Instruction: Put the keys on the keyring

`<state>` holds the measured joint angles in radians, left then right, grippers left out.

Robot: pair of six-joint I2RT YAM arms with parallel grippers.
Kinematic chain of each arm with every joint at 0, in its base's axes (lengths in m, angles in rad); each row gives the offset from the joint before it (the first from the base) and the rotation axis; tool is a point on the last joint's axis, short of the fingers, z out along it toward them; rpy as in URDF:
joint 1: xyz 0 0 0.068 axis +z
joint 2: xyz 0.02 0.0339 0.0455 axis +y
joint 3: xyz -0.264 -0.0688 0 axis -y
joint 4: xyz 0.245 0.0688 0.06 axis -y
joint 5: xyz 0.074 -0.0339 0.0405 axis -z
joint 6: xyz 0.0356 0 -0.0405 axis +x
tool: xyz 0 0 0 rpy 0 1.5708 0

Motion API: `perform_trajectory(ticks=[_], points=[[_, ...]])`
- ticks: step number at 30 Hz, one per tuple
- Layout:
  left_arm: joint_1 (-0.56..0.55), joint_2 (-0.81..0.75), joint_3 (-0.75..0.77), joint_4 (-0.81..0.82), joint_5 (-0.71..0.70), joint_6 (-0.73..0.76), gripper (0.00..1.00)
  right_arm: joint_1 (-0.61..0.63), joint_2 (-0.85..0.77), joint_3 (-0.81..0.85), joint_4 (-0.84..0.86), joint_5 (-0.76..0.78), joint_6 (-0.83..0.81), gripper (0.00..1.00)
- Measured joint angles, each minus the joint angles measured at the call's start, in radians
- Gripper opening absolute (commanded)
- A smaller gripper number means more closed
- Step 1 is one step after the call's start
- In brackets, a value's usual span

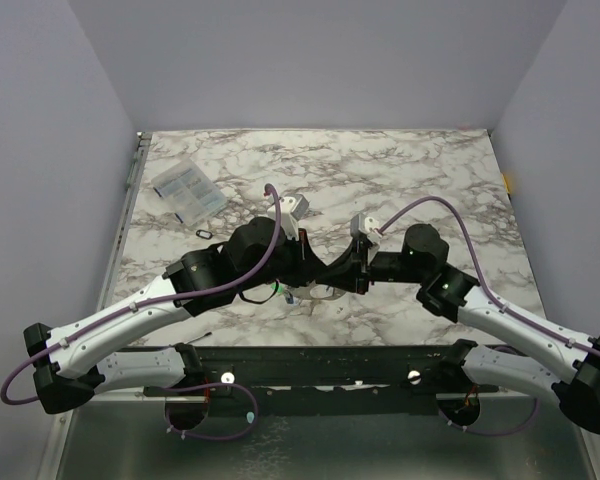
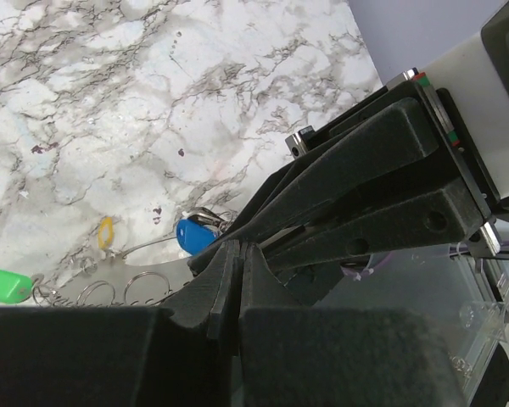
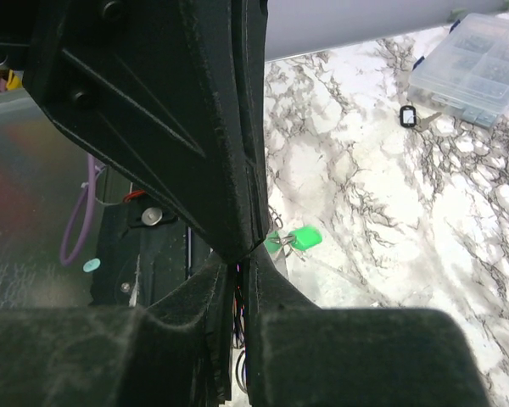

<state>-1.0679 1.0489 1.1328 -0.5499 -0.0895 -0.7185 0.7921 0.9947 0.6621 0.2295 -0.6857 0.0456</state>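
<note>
The left gripper (image 2: 235,284) is seen fully closed, with its pads pressed together. Whether something thin is pinched there cannot be told. The right gripper (image 3: 240,270) is placed tip to tip against it, and its jaws are closed as well, down to a thin slit. The blue key (image 2: 193,236) is found just beside both tips, on the marble table (image 2: 110,102). The yellowish key (image 2: 106,231) and the green key (image 2: 4,284) are laid further out on the same side. Small wire rings (image 2: 147,288) are seen between the green key and the left gripper.

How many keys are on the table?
4: green key, blue key and yellow key near the left gripper; black key by the clear box. Others may be hidden.
</note>
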Motion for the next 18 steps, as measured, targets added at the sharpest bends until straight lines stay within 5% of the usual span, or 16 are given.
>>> perform_trajectory(ticks=[5, 11, 18], points=[[0.0, -0.001, -0.002, 0.011, 0.0, -0.001, 0.02, 0.0, -0.019, -0.033, 0.051, -0.013, 0.02, 0.01], [0.0, -0.024, -0.004, 0.016, -0.002, -0.003, 0.51, 0.0, -0.035, -0.058, 0.099, -0.026, 0.035, 0.01], [0.0, -0.095, -0.004, 0.014, -0.072, 0.005, 0.94, 0.0, -0.062, -0.063, 0.078, 0.011, 0.045, 0.01]])
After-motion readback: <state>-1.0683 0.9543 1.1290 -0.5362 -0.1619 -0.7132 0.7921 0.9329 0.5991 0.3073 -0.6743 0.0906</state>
